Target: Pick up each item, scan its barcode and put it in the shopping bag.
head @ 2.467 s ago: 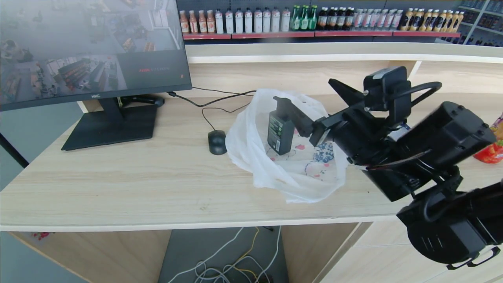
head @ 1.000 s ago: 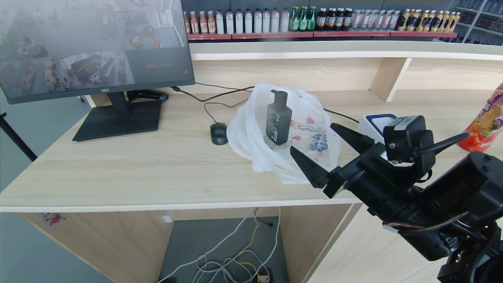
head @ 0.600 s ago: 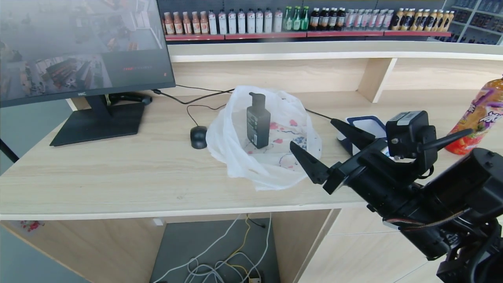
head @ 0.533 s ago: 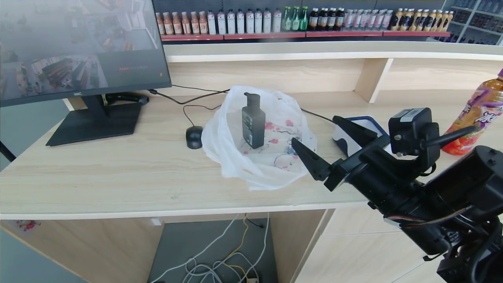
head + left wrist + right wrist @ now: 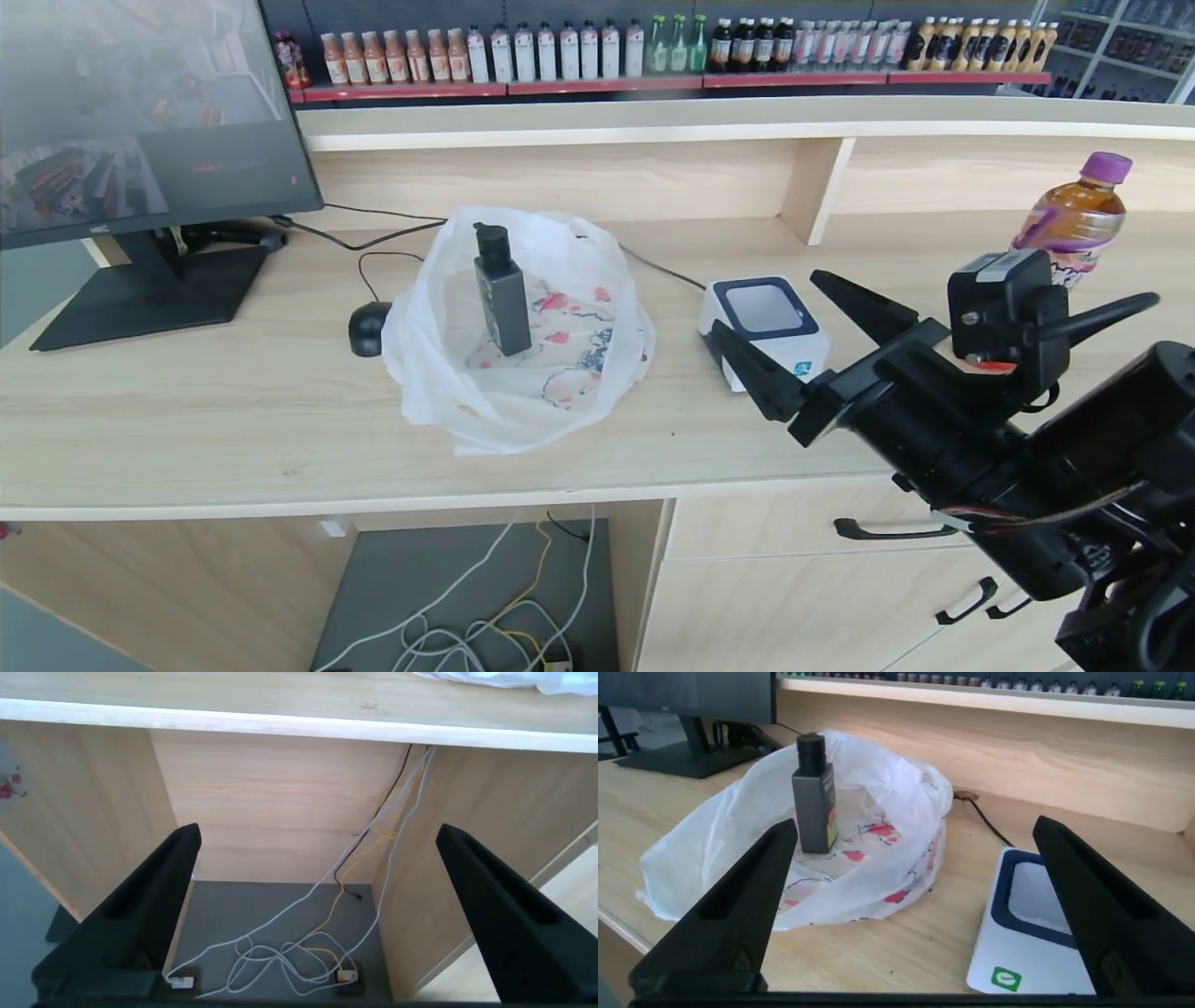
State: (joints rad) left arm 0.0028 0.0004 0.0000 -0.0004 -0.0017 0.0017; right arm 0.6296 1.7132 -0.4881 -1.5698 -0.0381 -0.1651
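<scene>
Black pump bottle (image 5: 501, 294) bagged in white plastic bag (image 5: 420, 364) left of white box scanner (image 5: 789, 347); right gripper (image 5: 766, 300) gapes empty near scanner (next grab, I judge: purple-capped amber bottle (image 5: 1074, 219), scanner's right).

Noted a pale wood worktop (image 5: 187, 420) with a raised back ledge. Found on it, left to right: a monitor (image 5: 140, 112) on its black stand, a mouse (image 5: 367, 329) just beside a white bag (image 5: 425, 359), a scanner (image 5: 764, 317) near the bag, and, well apart, a bottle (image 5: 1074, 219), base hidden. Traced thin cables (image 5: 373, 217) along the back.
</scene>
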